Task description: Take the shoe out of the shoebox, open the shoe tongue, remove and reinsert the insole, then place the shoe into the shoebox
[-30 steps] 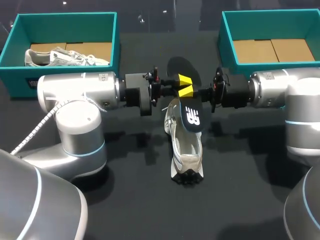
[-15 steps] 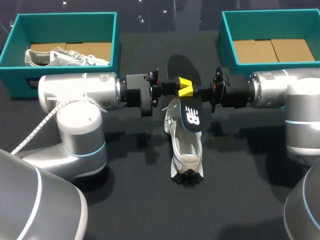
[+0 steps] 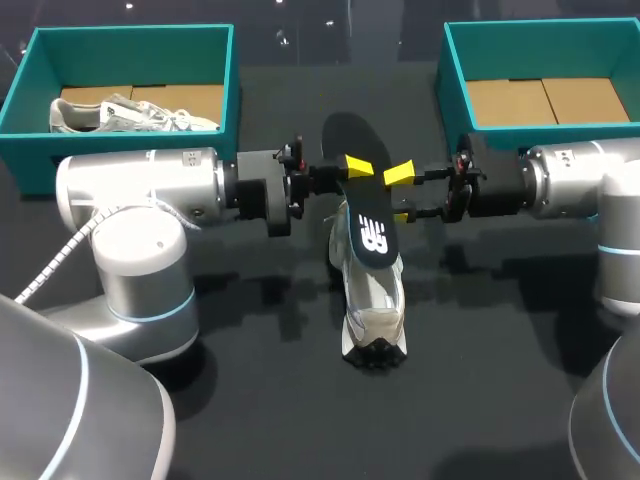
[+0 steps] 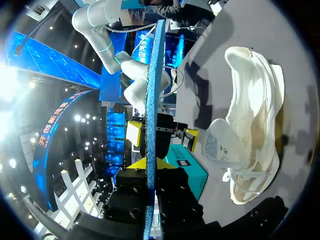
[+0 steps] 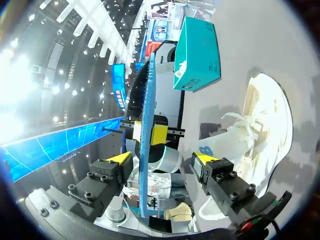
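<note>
While left claw (image 3: 356,167) grips one insole (image 3: 368,238), two shoes (image 3: 372,300) (image 3: 128,113), two shoeboxes (image 3: 130,35) (image 3: 540,32)

Dark table (image 3: 250,400) carries 1 white shoe (image 3: 372,300) dead centre, left shoebox (image 3: 130,31) at 10 o'clock, right shoebox (image 3: 540,28) at 2.

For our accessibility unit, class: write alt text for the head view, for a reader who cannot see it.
The left tool holds a black insole over a pale shoe on a dark table, while the right tool stands open beside the insole. A teal shoebox at far left holds another shoe.
</note>
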`<state>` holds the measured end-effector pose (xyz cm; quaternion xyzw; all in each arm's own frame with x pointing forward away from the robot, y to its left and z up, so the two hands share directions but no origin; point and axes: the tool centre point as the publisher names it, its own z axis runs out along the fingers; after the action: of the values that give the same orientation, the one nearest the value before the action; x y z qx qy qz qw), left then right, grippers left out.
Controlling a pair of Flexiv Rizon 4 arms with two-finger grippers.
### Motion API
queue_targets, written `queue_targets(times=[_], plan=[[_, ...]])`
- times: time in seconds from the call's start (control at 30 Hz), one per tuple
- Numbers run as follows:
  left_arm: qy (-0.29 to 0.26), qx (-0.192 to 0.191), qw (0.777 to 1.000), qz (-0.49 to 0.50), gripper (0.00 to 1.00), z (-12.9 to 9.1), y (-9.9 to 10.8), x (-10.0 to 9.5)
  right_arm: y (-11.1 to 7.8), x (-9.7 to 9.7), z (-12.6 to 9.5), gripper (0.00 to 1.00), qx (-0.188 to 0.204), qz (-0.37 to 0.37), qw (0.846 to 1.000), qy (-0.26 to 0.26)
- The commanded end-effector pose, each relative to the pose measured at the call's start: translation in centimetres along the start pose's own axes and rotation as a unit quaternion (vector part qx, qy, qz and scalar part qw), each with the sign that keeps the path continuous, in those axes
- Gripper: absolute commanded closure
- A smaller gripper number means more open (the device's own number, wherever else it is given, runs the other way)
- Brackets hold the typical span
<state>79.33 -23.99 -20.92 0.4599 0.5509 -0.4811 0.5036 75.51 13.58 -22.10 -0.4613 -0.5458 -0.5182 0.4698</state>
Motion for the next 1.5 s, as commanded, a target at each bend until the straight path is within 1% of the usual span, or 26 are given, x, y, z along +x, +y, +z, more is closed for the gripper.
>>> queue_targets(times=[0.03,0.1,0.13,0.47,0.5,0.57,0.6,0.67,0.7,0.77,0.83,0.87,0.9,1.03,1.07,1.13,1.17,1.3,1.33,1.37,1.5], plan=[[0.003,-0.001,1.0,-0.007,1.0,-2.0,-1.4,-0.5,-1.1,0.9,-2.1,0.0,-0.006,-0.008,1.0,-0.009],[0.001,0.004,1.0,-0.011,1.0,-2.5,-1.9,-0.9,-1.1,0.9,-2.1,0.0,-0.006,-0.008,1.0,-0.009],[0.019,0.016,1.0,-0.001,1.0,-2.8,-2.2,-1.0,-1.1,0.9,-2.1,0.0,-0.006,-0.008,1.0,-0.009],[0.019,0.016,1.0,-0.001,1.0,-2.8,-2.2,-1.0,-1.1,0.9,-2.1,0.0,-0.006,-0.008,1.0,-0.009],[0.024,0.016,1.0,0.0,1.0,-2.6,-2.6,-1.0,-1.1,0.9,-2.1,0.0,-0.006,-0.008,1.0,-0.009],[0.023,0.037,0.999,-0.022,1.0,-2.6,-3.3,-1.2,-1.4,0.9,-2.1,0.0,0.018,-0.065,0.998,-0.016],[0.025,0.042,0.998,-0.03,1.0,-2.7,-3.6,-1.3,-1.7,0.9,-2.0,0.0,0.047,-0.109,0.992,-0.038],[0.025,0.053,0.997,-0.052,1.0,-2.9,-4.2,-1.4,-2.3,0.6,-2.5,0.0,0.064,-0.156,0.984,-0.051],[0.025,0.055,0.996,-0.063,1.0,-3.1,-4.5,-1.5,-2.7,0.4,-2.7,0.0,0.088,-0.196,0.974,-0.066],[0.024,0.062,0.994,-0.089,1.0,-3.4,-5.0,-1.5,-3.1,0.3,-3.3,0.0,0.096,-0.231,0.965,-0.073],[0.021,0.065,0.992,-0.11,1.0,-3.7,-5.5,-1.5,-3.6,0.1,-3.7,0.0,0.116,-0.27,0.952,-0.083],[0.021,0.066,0.991,-0.116,1.0,-3.7,-5.7,-1.5,-3.6,0.1,-3.8,0.0,0.119,-0.277,0.95,-0.085],[0.021,0.067,0.989,-0.127,1.0,-3.9,-6.0,-1.5,-3.8,-0.2,-4.0,0.0,0.134,-0.297,0.94,-0.103],[0.023,0.074,0.985,-0.156,1.0,-3.9,-7.0,-1.5,-4.2,-1.1,-4.5,0.0,0.171,-0.328,0.918,-0.143],[0.024,0.079,0.983,-0.163,1.0,-3.8,-7.2,-1.5,-4.1,-1.1,-4.5,0.0,0.179,-0.336,0.913,-0.148],[0.025,0.079,0.982,-0.171,1.0,-3.7,-7.7,-1.7,-4.5,-1.8,-5.1,0.0,0.194,-0.355,0.902,-0.153],[0.026,0.081,0.981,-0.175,1.0,-3.7,-7.9,-1.7,-4.6,-1.9,-5.2,0.0,0.198,-0.36,0.899,-0.154],[0.024,0.084,0.972,-0.216,1.0,-3.3,-8.8,-2.1,-6.0,-3.4,-5.8,0.0,0.235,-0.384,0.872,-0.189],[0.024,0.09,0.969,-0.227,1.0,-3.3,-9.0,-2.2,-6.3,-3.7,-5.8,0.0,0.244,-0.382,0.869,-0.199],[0.024,0.09,0.969,-0.227,1.0,-3.3,-9.0,-2.2,-6.6,-4.1,-5.9,0.0,0.247,-0.376,0.869,-0.206],[0.024,0.09,0.969,-0.227,1.0,-3.3,-9.0,-2.2,-6.6,-4.1,-5.9,0.0,0.247,-0.376,0.869,-0.206]])
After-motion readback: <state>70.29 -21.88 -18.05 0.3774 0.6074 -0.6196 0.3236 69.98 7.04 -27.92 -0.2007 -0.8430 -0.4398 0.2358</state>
